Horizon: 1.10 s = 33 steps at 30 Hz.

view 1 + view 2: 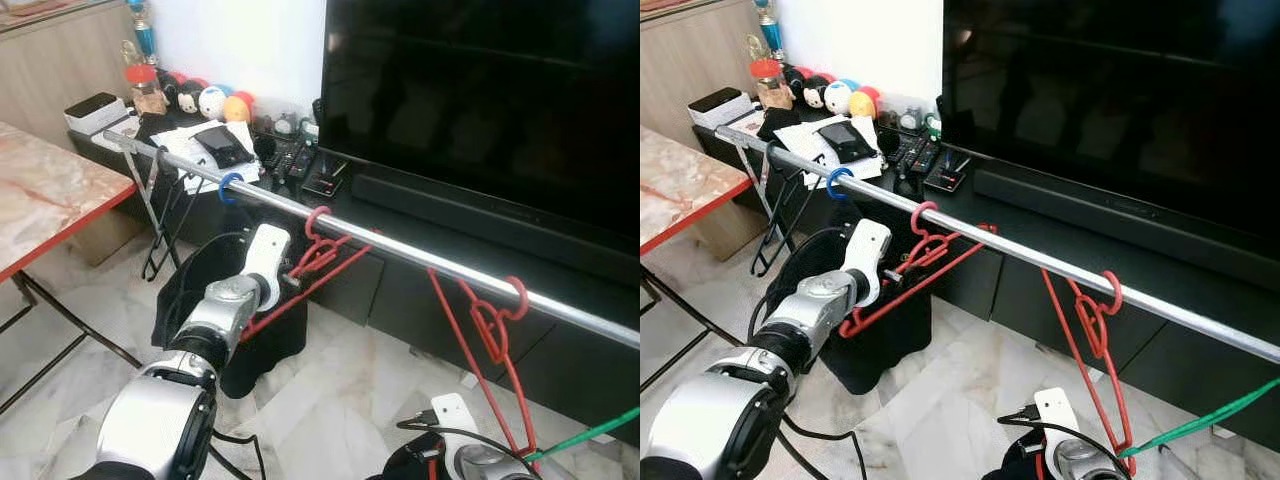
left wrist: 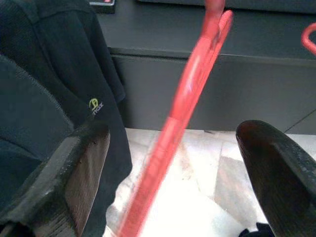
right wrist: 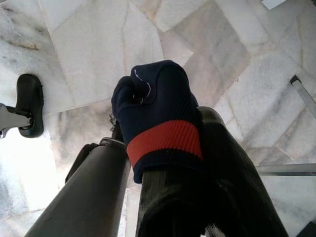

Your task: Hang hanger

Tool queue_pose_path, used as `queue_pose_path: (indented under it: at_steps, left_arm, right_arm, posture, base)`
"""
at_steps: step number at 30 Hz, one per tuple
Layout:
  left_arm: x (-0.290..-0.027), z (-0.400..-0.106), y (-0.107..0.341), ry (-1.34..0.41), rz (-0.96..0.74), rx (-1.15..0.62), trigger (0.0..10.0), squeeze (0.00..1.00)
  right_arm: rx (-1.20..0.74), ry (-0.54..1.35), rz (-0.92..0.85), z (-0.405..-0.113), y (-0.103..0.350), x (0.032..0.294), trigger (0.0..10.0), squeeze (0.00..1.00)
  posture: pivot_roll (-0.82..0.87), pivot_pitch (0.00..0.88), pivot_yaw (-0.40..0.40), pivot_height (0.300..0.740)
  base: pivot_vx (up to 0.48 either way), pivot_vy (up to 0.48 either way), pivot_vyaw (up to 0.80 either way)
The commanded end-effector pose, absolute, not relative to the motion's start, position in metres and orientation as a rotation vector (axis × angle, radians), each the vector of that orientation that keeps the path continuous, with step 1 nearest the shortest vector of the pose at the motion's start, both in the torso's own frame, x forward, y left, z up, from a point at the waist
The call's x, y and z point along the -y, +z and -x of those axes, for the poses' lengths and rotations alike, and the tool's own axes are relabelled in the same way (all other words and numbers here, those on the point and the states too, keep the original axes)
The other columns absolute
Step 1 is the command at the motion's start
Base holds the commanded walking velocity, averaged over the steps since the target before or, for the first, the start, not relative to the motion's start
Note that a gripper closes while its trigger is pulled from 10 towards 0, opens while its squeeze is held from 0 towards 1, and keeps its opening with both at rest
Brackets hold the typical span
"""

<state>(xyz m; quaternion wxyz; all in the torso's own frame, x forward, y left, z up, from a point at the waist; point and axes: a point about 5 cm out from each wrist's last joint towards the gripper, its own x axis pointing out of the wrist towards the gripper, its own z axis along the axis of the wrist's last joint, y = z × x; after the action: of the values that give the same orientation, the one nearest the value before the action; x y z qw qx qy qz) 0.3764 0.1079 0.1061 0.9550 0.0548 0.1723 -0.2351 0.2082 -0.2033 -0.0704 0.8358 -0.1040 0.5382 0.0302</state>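
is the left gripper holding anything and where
Nothing held: the left gripper is open, its fingers apart either side of the red hanger bar without touching it.

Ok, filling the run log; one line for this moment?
left gripper: open around red hanger | hanger hook: on rail | right gripper: low, idle
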Motion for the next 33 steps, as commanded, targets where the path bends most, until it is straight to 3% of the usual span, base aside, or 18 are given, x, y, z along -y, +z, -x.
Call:
queue_pose_path:
  at_steps: [1,7,9,10,12,13,14,16,17,18,33]
  left_arm:
    - [-0.110,-0.379,0.111,-0.487,-0.138,-0.339,10.0,0.00]
    - [-0.119,-0.379,0.109,-0.461,-0.118,-0.331,10.0,0.00]
    - [-0.122,-0.380,0.109,-0.438,-0.116,-0.311,9.0,0.00]
    - [-0.122,-0.380,0.110,-0.429,-0.112,-0.302,9.0,0.00]
    - [-0.123,-0.380,0.110,-0.412,-0.085,-0.292,1.0,0.00]
    - [-0.123,-0.380,0.109,-0.410,-0.069,-0.291,0.1,0.00]
    - [-0.123,-0.380,0.109,-0.410,-0.069,-0.291,0.1,0.00]
    - [-0.122,-0.380,0.109,-0.413,-0.059,-0.289,2.3,0.00]
    - [-0.122,-0.380,0.109,-0.413,-0.059,-0.289,2.3,0.00]
    - [-0.121,-0.379,0.108,-0.419,-0.047,-0.287,10.0,0.00]
    - [-0.111,-0.372,0.096,-0.499,-0.045,-0.341,10.0,0.00]
  right_arm:
    - [-1.118,0.059,0.213,-0.212,-0.068,0.203,10.0,0.00]
    - [-1.120,0.056,0.212,-0.211,-0.069,0.203,10.0,0.00]
    - [-1.121,0.055,0.213,-0.211,-0.069,0.204,10.0,0.00]
    - [-1.121,0.055,0.213,-0.210,-0.069,0.204,10.0,0.00]
    - [-1.121,0.054,0.214,-0.210,-0.069,0.205,10.0,0.00]
    - [-1.122,0.054,0.215,-0.210,-0.069,0.205,10.0,0.00]
    - [-1.122,0.054,0.215,-0.210,-0.069,0.205,10.0,0.00]
    - [-1.123,0.054,0.216,-0.210,-0.069,0.205,10.0,0.00]
    - [-1.123,0.054,0.216,-0.210,-0.069,0.205,10.0,0.00]
    - [-1.123,0.055,0.219,-0.209,-0.069,0.205,10.0,0.00]
    - [-1.125,0.060,0.226,-0.208,-0.070,0.206,10.0,0.00]
  posture:
    - [-0.01,0.000,-0.028,0.740]
    - [-0.03,0.000,-0.020,0.740]
    - [-0.03,0.000,-0.018,0.740]
    - [-0.03,0.000,-0.018,0.740]
    - [-0.04,0.000,-0.018,0.740]
    - [-0.04,0.000,-0.018,0.740]
    - [-0.04,0.000,-0.018,0.740]
    - [-0.04,0.000,-0.017,0.740]
    - [-0.04,0.000,-0.017,0.740]
    - [-0.05,0.000,-0.019,0.740]
    - [-0.06,0.000,-0.014,0.740]
  base:
    - [0.000,0.000,0.00]
    - [0.000,0.000,0.00]
    - [0.000,0.000,0.00]
    - [0.000,0.000,0.00]
    - [0.000,0.000,0.00]
    - [0.000,0.000,0.00]
    - [0.000,0.000,0.00]
    - [0.000,0.000,0.00]
    - [0.000,0.000,0.00]
    - [0.000,0.000,0.00]
    - [0.000,0.000,0.00]
